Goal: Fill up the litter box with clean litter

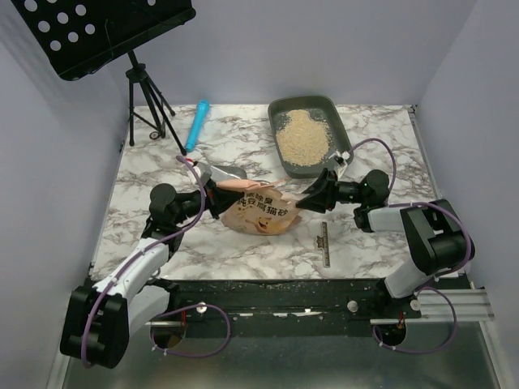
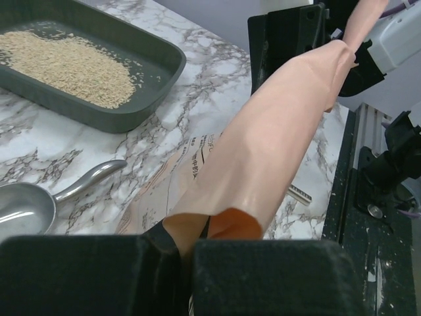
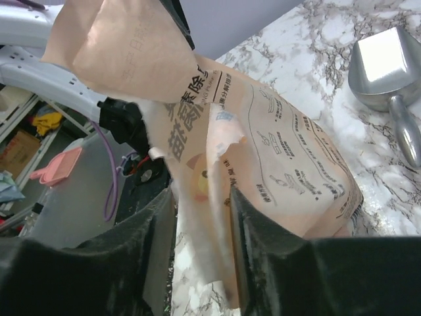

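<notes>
Left gripper (image 2: 186, 245): clamped on the bag (image 2: 276, 145) edge.
Right gripper (image 3: 200, 210): jaws part-open, bag loose between them.
My worry: a one-sided hold could sag and spill contents outside the litter box (image 1: 304, 104).

On the table (image 1: 162, 235), the litter box (image 1: 328, 113) holding the clean litter (image 1: 302, 139) lies behind the bag (image 1: 258, 212), with the scoop (image 1: 220, 172) at the bag's far-left.
</notes>
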Controlling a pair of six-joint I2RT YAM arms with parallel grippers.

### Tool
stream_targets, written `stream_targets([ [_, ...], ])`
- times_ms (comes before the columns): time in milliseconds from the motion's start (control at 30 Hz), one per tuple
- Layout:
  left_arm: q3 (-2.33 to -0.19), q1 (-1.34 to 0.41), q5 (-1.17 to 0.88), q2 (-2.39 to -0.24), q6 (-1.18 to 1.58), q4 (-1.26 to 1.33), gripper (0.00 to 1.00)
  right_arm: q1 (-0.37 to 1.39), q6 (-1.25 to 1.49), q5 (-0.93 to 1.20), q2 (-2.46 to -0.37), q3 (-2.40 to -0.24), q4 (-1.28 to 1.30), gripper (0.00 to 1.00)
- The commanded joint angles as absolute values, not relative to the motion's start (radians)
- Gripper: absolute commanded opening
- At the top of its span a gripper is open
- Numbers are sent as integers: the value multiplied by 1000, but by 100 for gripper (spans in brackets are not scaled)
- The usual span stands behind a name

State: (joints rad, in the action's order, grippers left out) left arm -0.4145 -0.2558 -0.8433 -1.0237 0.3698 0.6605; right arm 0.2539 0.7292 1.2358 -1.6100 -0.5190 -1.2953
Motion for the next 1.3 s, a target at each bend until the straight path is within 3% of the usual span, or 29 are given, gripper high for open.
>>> stream_targets([
  [0,-397,-253,-726,-916,383,687,0,249,727,1270,-1631,-538,-1677,53],
  [200,-400,-261,-713,-911,383,681,0,249,721,1270,-1678,-577,-1678,59],
  [433,-406,-267,-709,-928,387,681,0,253,712,1269,-1684,-601,-1678,56],
  [733,-410,-268,-703,-925,397,669,0,268,738,1267,-1720,-618,-1677,36],
  [800,-413,-270,-707,-920,406,663,0,271,756,1253,-1729,-621,-1678,24],
  [867,-420,-272,-704,-907,411,625,0,272,791,1226,-1735,-621,-1677,5],
  [900,-431,-272,-706,-899,416,583,0,270,813,1204,-1732,-611,-1677,1],
  [1267,-641,-267,-781,-809,566,-44,0,268,1244,1109,-1626,-496,-1672,1],
])
